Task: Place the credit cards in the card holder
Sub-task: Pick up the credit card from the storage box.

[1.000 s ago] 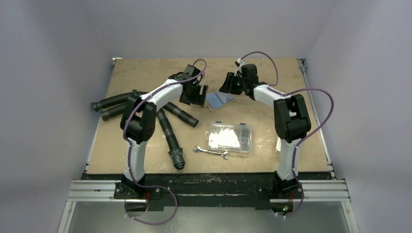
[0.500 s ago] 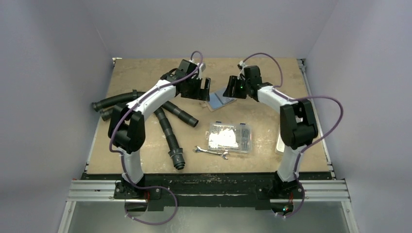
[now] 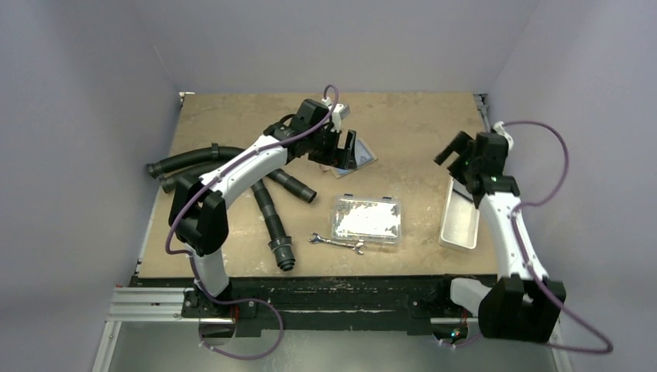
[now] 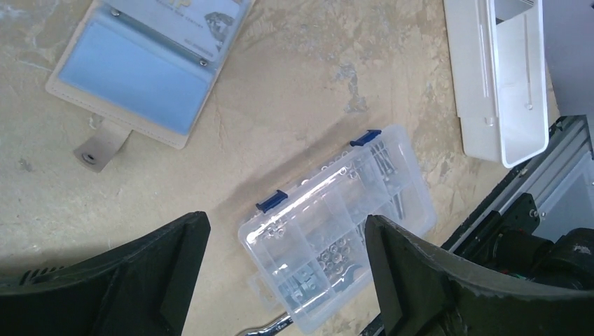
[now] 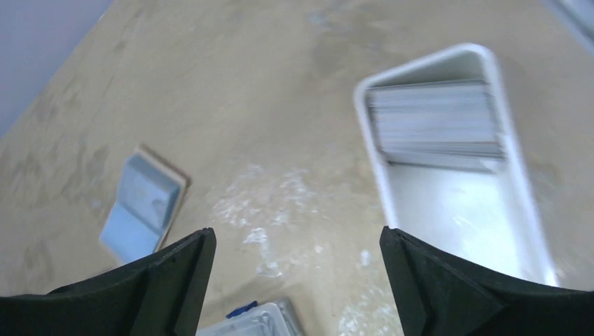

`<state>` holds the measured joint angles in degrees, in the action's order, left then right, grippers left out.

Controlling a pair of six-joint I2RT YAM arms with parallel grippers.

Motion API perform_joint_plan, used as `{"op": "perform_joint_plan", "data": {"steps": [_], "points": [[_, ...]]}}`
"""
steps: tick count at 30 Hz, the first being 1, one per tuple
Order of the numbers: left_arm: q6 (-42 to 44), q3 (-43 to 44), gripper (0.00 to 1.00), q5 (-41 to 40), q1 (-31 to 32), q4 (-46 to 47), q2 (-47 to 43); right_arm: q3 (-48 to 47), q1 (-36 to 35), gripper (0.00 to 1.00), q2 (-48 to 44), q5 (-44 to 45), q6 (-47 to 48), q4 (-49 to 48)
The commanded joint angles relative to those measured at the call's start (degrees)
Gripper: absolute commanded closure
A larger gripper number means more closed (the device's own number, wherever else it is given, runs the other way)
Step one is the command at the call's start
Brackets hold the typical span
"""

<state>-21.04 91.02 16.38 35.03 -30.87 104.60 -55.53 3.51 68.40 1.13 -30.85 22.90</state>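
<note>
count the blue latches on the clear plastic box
2, both on the long edge of the clear compartment box facing the card holder: one blue latch at the wrench end, the other nearer the white tray.

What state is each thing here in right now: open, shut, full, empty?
card holder: open, lying flat.
clear plastic box: lid shut.
white tray: holds a stack at one end.
credit cards: stacked in the tray.
left pincer: open, empty.
right pincer: open, empty.
</note>
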Motion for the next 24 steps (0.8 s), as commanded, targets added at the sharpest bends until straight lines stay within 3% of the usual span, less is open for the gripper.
{"op": "perform_joint_plan", "data": {"steps": [1, 4, 6, 8, 15, 21, 24], "points": [[-0.85, -0.34, 0.11, 1.97, 0.97, 1.78, -3.17, 3.53, 3.67, 0.01, -10.68, 15.15, -14.29, 11.73], [-1.01, -0.23, 0.11, 2.84, 1.71, 1.76, -3.34, 5.03, 7.1, 0.01, -12.68, 13.87, -13.52, 9.93], [-1.03, -0.36, 0.11, 2.99, 2.33, 1.94, -3.43, 2.31, 7.9, 0.01, -8.47, 11.09, -3.41, 8.85], [-0.77, -0.4, 0.11, 2.51, 3.09, 1.83, -3.23, -0.6, 7.92, 0.01, -3.93, 16.65, 1.35, 10.83], [-1.42, -0.53, 0.11, 4.03, 4.17, 2.15, -2.26, 3.22, 8.03, 0.03, -1.94, 12.0, 26.89, -5.34], [-2.18, -0.85, 0.11, 5.63, 4.3, 2.77, -2.93, 1.46, 8.01, 0.03, 3.3, 12.25, 52.46, -3.19], [-2.57, -1.09, 0.11, 6.74, 4.3, 3.12, -2.72, 3.27, 8.09, 0.03, 4.64, 10.24, 60.88, -4.88]]}}
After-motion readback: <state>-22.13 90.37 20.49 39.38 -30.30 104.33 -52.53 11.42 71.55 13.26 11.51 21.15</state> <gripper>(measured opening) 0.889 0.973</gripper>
